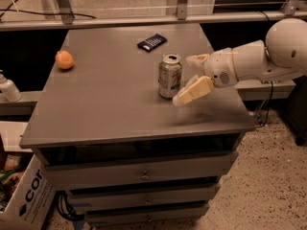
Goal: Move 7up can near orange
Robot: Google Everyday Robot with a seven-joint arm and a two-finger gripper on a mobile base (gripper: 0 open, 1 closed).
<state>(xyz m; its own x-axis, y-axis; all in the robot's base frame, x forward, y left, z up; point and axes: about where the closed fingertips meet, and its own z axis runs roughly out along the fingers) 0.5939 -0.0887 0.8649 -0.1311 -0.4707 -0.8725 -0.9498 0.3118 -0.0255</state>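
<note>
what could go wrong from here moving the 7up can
The open hand sits close beside the upright 7up can; its lower finger, near the can's base, might tip it. The orange lies near an edge of the table; a nudge from the arriving can could roll it off.

Looks like a robotics lab or workshop: grey metal drawer cabinet (144, 174) at centre, speckled hard floor (271, 186) lower right, cardboard box (24, 198) lower left, metal framing (182, 1) across the top; the gripper (187, 79), fingers spread, hangs centre right over the cabinet
</note>
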